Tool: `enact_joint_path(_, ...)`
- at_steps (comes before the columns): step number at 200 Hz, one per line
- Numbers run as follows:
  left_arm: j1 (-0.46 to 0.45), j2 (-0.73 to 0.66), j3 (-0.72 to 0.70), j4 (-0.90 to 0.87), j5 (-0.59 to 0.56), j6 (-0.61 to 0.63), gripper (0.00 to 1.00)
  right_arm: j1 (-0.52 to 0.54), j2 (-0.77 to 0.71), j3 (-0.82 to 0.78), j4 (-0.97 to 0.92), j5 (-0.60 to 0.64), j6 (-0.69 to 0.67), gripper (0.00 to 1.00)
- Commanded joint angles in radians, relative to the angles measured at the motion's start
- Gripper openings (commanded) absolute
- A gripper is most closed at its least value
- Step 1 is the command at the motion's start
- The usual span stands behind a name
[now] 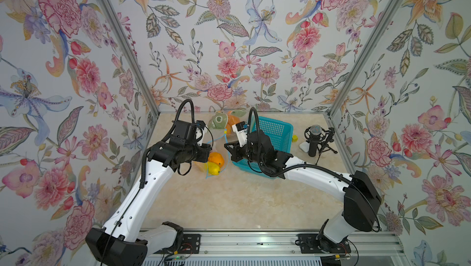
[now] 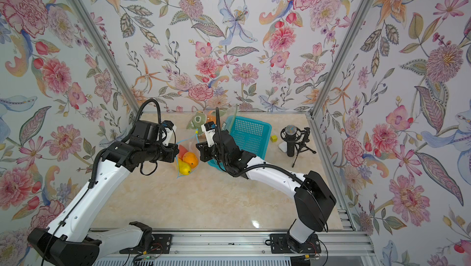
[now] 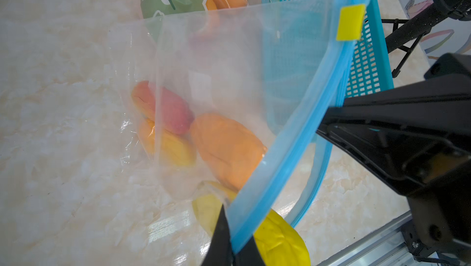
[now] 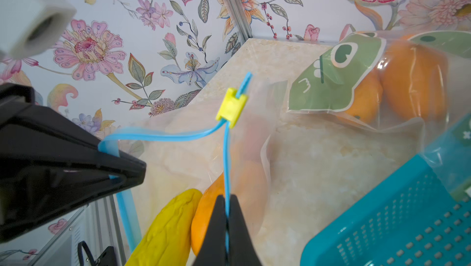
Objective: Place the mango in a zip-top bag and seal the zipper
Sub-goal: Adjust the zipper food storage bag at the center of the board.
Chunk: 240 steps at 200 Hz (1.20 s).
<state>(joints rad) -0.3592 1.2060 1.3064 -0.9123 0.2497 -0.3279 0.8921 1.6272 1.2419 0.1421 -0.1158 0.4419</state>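
Observation:
A clear zip-top bag (image 3: 229, 60) with a blue zipper strip and a yellow slider (image 4: 231, 110) lies mid-table, its mouth spread wide. Inside are an orange mango (image 3: 226, 150), a reddish one (image 3: 173, 114) and a yellow-orange one. A yellow mango (image 3: 277, 241) lies right at the mouth. My left gripper (image 3: 235, 226) is shut on one blue lip. My right gripper (image 4: 226, 198) is shut on the opposite lip. In both top views the grippers (image 1: 207, 150) (image 1: 228, 147) face each other across the bag (image 2: 188, 150).
A teal basket (image 1: 275, 134) stands right behind my right arm. A second bag (image 1: 220, 120) with a green cartoon print holds orange fruit at the back. A microphone on a tripod (image 1: 314, 139) and a small yellow cube (image 1: 295, 138) are at the right.

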Motion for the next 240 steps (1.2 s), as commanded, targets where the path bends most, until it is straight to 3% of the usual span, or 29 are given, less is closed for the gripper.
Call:
enact_joint_path(1, -0.003, -0.022, -0.039, 0.003, 0.146, 0.028, 0.00, -0.023, 0.022, 0.052, -0.016, -0.084, 0.081, 0.00)
enact_joint_path(15, -0.003, -0.033, -0.034, 0.031, 0.171, 0.008, 0.00, -0.032, 0.037, 0.079, -0.015, -0.106, 0.131, 0.00)
enact_joint_path(30, 0.003, -0.045, 0.035, 0.032, 0.083, -0.008, 0.00, -0.048, 0.063, 0.138, -0.039, -0.168, 0.183, 0.00)
enact_joint_path(45, 0.023, -0.052, 0.098, 0.032, 0.075, -0.007, 0.00, -0.051, 0.106, 0.270, -0.240, -0.120, 0.182, 0.00)
enact_joint_path(59, 0.024, -0.042, 0.124, 0.030, 0.098, -0.009, 0.00, -0.074, 0.161, 0.375, -0.410, -0.124, 0.196, 0.00)
enact_joint_path(87, 0.058, -0.064, 0.087, 0.094, 0.186, -0.054, 0.00, -0.107, 0.162, 0.359, -0.452, -0.153, 0.227, 0.00)
enact_joint_path(130, 0.069, -0.060, 0.100, 0.102, 0.187, -0.077, 0.00, -0.074, 0.153, 0.325, -0.527, -0.154, 0.134, 0.37)
enact_joint_path(150, 0.075, -0.059, 0.100, 0.112, 0.189, -0.087, 0.00, -0.064, 0.133, 0.259, -0.529, -0.148, 0.125, 0.39)
enact_joint_path(186, 0.079, -0.059, 0.071, 0.104, 0.173, -0.083, 0.00, -0.077, 0.072, 0.186, -0.531, -0.139, 0.123, 0.34)
enact_joint_path(218, 0.080, -0.072, -0.006, 0.080, 0.152, -0.071, 0.00, -0.105, 0.011, 0.158, -0.534, -0.171, 0.132, 0.08)
enact_joint_path(240, 0.080, -0.077, -0.063, 0.090, 0.192, -0.065, 0.00, -0.106, 0.023, 0.191, -0.534, -0.219, 0.138, 0.00)
